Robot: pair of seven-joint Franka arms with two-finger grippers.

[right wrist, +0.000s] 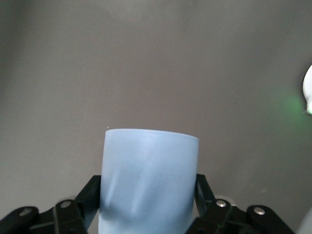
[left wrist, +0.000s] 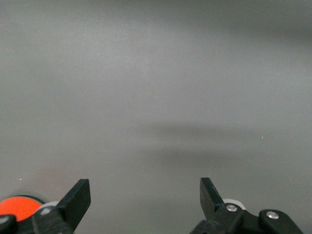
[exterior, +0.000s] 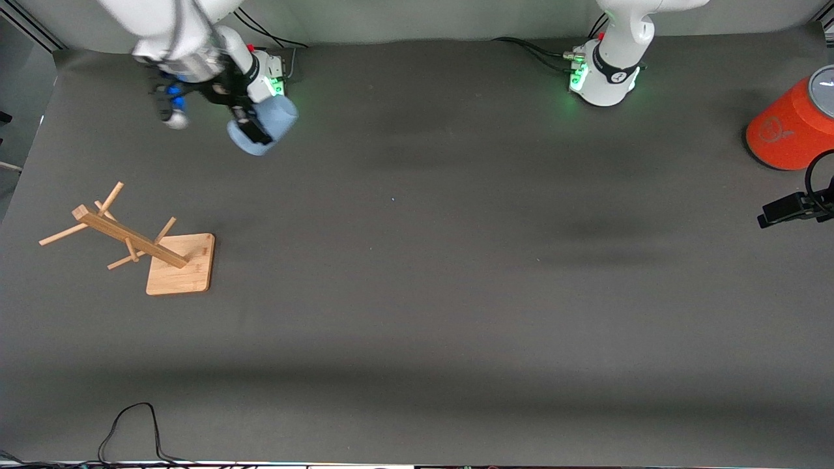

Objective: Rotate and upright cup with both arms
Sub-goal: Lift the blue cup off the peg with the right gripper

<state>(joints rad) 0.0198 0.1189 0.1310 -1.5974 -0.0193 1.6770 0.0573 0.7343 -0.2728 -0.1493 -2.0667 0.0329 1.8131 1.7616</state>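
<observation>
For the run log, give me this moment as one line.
right gripper: shut on cup, in the air | left gripper: open, empty, waiting | cup not upright

Dark grey table cover (exterior: 417, 293), matte, spans the whole work surface. Wooden mug rack (exterior: 140, 244) on a square base, toward the right arm's end. Its post with pegs appears to lean away from the base. Orange cylinder with grey lid (exterior: 791, 130), tilted, at the left arm's end. Black cable (exterior: 130, 430) loops at the near edge.

Right pincer (exterior: 251, 127) gripping cup (exterior: 273, 117) aloft, wooden rack (exterior: 140, 244), orange cylinder (exterior: 788, 133)
</observation>
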